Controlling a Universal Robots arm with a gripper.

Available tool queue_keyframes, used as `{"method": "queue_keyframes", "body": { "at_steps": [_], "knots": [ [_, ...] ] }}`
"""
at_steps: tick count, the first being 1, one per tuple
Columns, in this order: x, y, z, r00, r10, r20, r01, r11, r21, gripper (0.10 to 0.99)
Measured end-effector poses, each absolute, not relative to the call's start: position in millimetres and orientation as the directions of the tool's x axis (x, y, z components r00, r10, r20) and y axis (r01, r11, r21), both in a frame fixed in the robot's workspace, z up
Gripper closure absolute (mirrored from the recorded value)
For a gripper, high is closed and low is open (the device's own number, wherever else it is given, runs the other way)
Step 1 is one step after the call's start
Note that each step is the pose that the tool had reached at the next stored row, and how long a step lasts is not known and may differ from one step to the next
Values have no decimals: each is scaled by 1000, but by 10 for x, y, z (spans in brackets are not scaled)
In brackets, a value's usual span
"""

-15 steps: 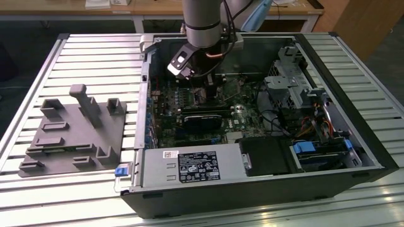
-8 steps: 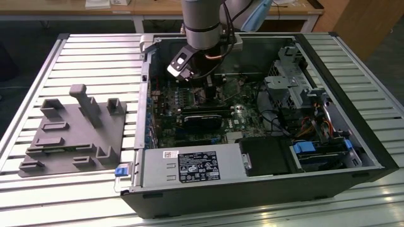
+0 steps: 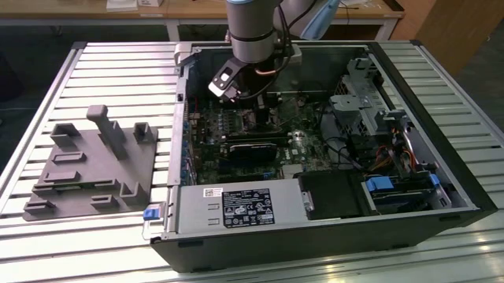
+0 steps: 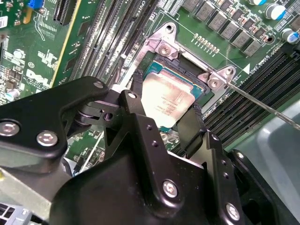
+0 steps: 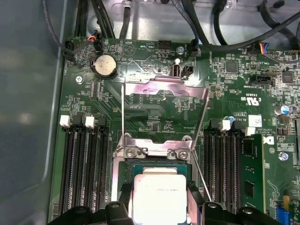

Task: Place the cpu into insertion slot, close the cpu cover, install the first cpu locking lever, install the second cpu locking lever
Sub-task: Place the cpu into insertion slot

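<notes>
Lying on the slatted table [image 3: 118, 65] on the exterior view's left, at about nine o'clock from the open computer case [image 3: 441, 194], is a grey moulded fixture [image 3: 87, 168]. The arm [image 3: 254, 29] stands over the case at twelve o'clock. The gripper [image 3: 244, 109] hangs low above the motherboard [image 3: 236, 162], roughly at ten o'clock from the case's middle. The power supply [image 3: 236, 209] sits near seven o'clock and the drive cage [image 3: 366, 100] near two o'clock.

In the second wrist view the two black fingers [image 4: 136, 86] press against opposite edges of the cpu [image 4: 166, 96], so the tool is clamped on the chip. The cpu lies flat, metal top up, at the insertion slot [image 4: 190, 65] (whether it is in it or still above it I cannot tell).

In the first wrist view the cpu cover [image 5: 164, 86] stands swung open on its hinge just beyond the slot, with bare green board showing through its window. One thin wire locking lever [image 5: 123, 112] rises beside the cover and a second [image 5: 202, 176] slants at its other side, both raised. Long black memory slots [image 5: 84, 164] flank the socket on either side, and a coin cell [image 5: 105, 65] sits farther along the board.
</notes>
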State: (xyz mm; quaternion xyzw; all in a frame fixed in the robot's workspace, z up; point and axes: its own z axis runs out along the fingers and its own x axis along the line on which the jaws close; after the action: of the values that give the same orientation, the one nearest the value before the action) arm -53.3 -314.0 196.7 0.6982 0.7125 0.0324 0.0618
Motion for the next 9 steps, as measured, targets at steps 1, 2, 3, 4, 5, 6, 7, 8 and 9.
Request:
{"method": "queue_keyframes", "body": {
  "at_steps": [1,2,3,4,5,6,7,8,9],
  "knots": [
    [-533,-3137,1962,-17,999,-43,991,23,133,545],
    [-533,-3135,1956,-17,999,-43,991,23,133,545],
    [-533,-3134,1949,-17,999,-43,991,23,133,545],
    [-533,-3133,1943,-17,999,-43,991,23,133,545],
    [-533,-3132,1937,-17,999,-43,991,23,133,545],
    [-533,-3131,1933,-17,999,-43,991,23,133,545],
    [-533,-3131,1930,-17,999,-43,991,23,132,545],
    [-533,-3130,1927,-17,999,-43,991,23,133,545],
    [-534,-3130,1924,-17,999,-43,991,23,132,545]
  ]
}}
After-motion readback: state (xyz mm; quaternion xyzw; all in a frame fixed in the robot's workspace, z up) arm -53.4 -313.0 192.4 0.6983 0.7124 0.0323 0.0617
